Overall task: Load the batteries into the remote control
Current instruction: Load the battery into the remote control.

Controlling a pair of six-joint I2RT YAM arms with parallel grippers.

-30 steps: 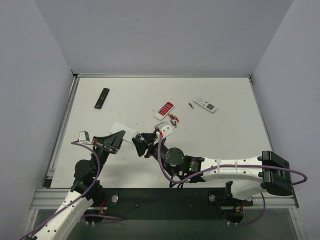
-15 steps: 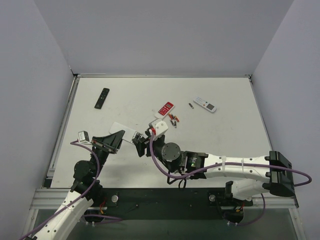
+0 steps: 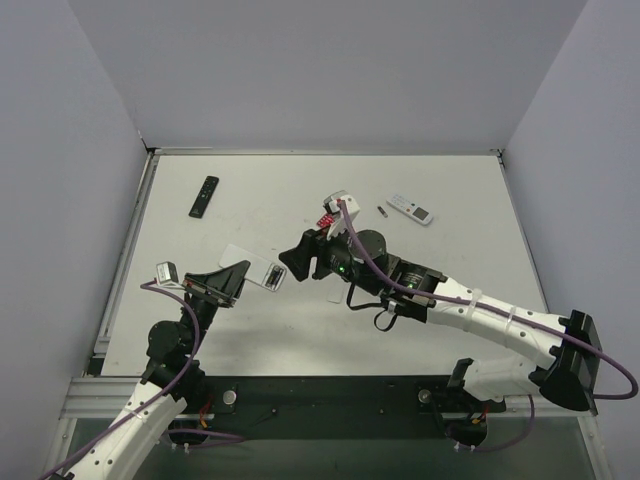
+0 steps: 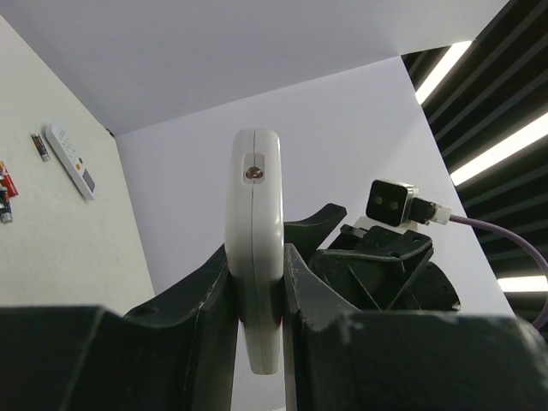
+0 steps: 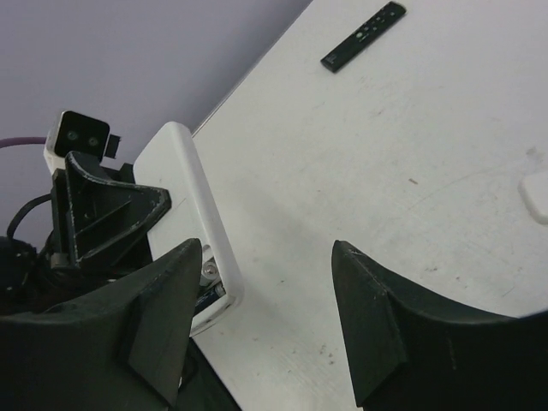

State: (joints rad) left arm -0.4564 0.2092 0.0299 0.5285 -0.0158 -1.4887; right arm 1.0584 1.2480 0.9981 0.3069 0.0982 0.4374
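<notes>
White table, left tool clamping remote control, compartment shown by right wrist, right tool agape

Nothing legible here, not a word, not a digit. The remote control, clamped between the left jaws, shows only its white edge and back and the open battery compartment. Well beyond the right jaws, the slim black remote carries a few pale marks, too small to read. Off to the left of the left jaws, the white remote on the tabletop has coloured button specks, with any lettering too blurred to make out. The red-and-white remote, seen from above, is just as unreadable.
</notes>
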